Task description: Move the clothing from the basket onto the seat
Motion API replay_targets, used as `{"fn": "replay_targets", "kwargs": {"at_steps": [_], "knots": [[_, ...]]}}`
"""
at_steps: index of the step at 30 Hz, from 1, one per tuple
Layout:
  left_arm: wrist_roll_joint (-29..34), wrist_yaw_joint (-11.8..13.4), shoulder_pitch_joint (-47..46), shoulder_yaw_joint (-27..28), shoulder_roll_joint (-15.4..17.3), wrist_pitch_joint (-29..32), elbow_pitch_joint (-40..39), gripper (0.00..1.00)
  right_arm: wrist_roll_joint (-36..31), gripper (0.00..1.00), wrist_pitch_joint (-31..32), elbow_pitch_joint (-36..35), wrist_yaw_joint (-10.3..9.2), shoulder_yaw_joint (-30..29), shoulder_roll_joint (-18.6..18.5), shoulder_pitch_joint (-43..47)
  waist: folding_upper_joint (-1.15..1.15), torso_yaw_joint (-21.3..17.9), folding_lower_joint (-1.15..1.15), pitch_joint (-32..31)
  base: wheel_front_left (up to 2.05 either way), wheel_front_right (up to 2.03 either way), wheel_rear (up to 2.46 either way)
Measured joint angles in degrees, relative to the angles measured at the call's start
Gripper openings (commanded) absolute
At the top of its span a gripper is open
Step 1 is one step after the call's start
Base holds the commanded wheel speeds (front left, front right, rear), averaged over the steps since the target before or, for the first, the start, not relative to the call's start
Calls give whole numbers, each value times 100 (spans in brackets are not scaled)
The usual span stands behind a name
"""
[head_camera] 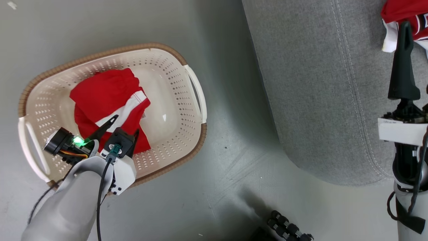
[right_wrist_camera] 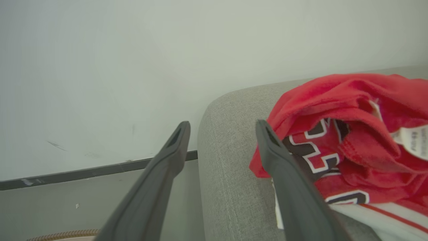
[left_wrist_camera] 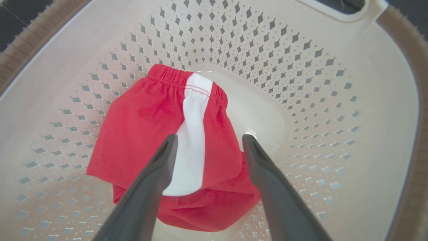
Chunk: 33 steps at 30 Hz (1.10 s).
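Red shorts [head_camera: 107, 100] with a white stripe lie crumpled on the bottom of the cream basket [head_camera: 174, 87], which stands on the floor. My left gripper [head_camera: 123, 129] hangs open inside the basket just over them. In the left wrist view its fingers [left_wrist_camera: 210, 139] straddle the shorts [left_wrist_camera: 140, 134] and the white stripe, with the perforated basket wall [left_wrist_camera: 301, 83] behind. A red jersey [head_camera: 404, 11] with black-and-white lettering lies on the grey sofa [head_camera: 317, 83]. My right gripper [head_camera: 405, 30] is open beside the jersey [right_wrist_camera: 351, 134], holding nothing, over the sofa's edge [right_wrist_camera: 227, 150].
Grey floor lies between basket and sofa. A dark ridged object [head_camera: 284, 227] sits on the floor at the bottom of the head view. In the right wrist view a pale wall with a dark baseboard [right_wrist_camera: 83, 172] stands behind the sofa, and a bit of the basket's brown rim [right_wrist_camera: 63, 234] shows.
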Motion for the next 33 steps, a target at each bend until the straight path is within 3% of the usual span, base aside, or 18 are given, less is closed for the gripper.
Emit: {"fn": "replay_targets", "kwargs": {"at_steps": [3, 11, 14, 21, 27, 28, 30, 33], "knots": [[25, 44, -2, -5, 37, 0, 83, 100, 49, 100, 1, 0, 0, 23, 0, -75, 0, -54, 0, 83, 0, 0, 0], [589, 586, -334, -66, 488, -18, 307, 100, 148, 100, 0, 11, 0, 59, 1, -302, 0, -244, 0, 383, 0, 0, 0], [636, 754, -388, -42, 520, -63, 319, 100, 241, 100, 0, 24, 0, 92, 1, -351, 0, -296, 0, 482, 0, 0, 0], [583, 944, -578, 126, 515, -126, 377, 100, 309, 100, 0, 64, 0, 158, 1, -561, 0, -363, 0, 667, 0, 0, 0], [434, 966, -654, 237, 421, -129, 516, 100, 313, 100, 0, 89, 0, 157, 1, -646, 0, -376, 0, 760, 0, 0, 0], [388, 966, -668, 245, 407, -129, 552, 61, 313, 100, 0, 108, 0, 163, 2, -646, 0, -378, 0, 761, 0, 0, 0], [357, 966, -684, 249, 386, -129, 599, 0, 313, 100, 0, 119, 0, 165, 1, -646, 0, -381, 0, 760, 0, 0, 0], [354, 965, -686, 246, 348, -145, 631, 0, 305, 100, 0, 138, 0, 164, 1, -648, 0, -377, 0, 753, 0, 0, 0]]}}
